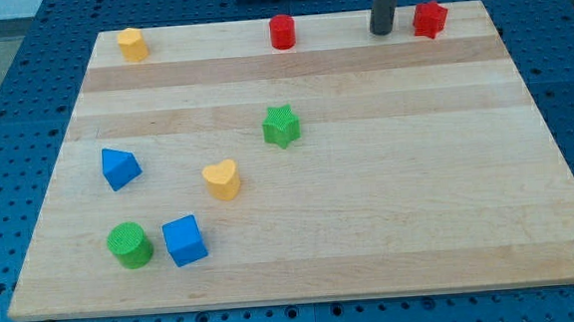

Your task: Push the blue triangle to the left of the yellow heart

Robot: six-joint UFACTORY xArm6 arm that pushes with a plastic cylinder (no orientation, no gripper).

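Camera view: blue triangle (120, 168) (unmarked) left of yellow heart (222, 179)

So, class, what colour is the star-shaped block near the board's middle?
Green: the green star-shaped block shows clearly in the camera view, the only view.

Green star (281, 125), blue cube (185, 240), green cylinder (130, 244)

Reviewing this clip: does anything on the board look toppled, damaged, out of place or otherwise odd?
Nothing stands out. All eight blocks sit flat on the wooden board, none stacked or hanging off an edge. My tip rests at the view's top edge, just left of the red star-like block, far from the blue triangle and yellow heart.
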